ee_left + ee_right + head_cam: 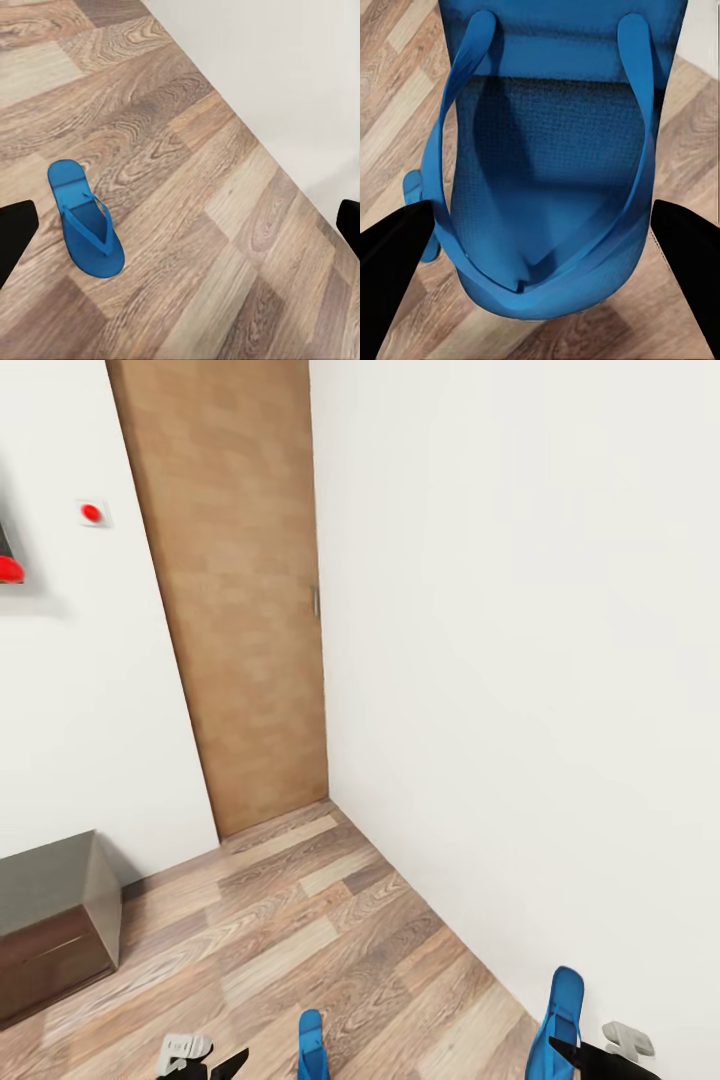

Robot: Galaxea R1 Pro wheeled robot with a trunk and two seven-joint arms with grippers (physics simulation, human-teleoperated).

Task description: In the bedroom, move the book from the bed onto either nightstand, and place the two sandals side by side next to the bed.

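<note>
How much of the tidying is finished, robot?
Nothing looks finished yet. The right claw seems to grip one blue sandal. The other sandal lies on the wood floor below the open left claw. Pairing them beside the bed and moving the book are left.

Left gripper (205,1065): low at the head view's bottom edge, fingers (13,232) spread wide apart.
Right gripper (590,1055): fingers (394,262) spread, flanking a sandal (547,172).

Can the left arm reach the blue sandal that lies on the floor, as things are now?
Probably yes. The sandal lies flat on bare wood floor below the left gripper, whose fingers stand wide apart. Nothing lies between them; the wall is off to one side.
</note>
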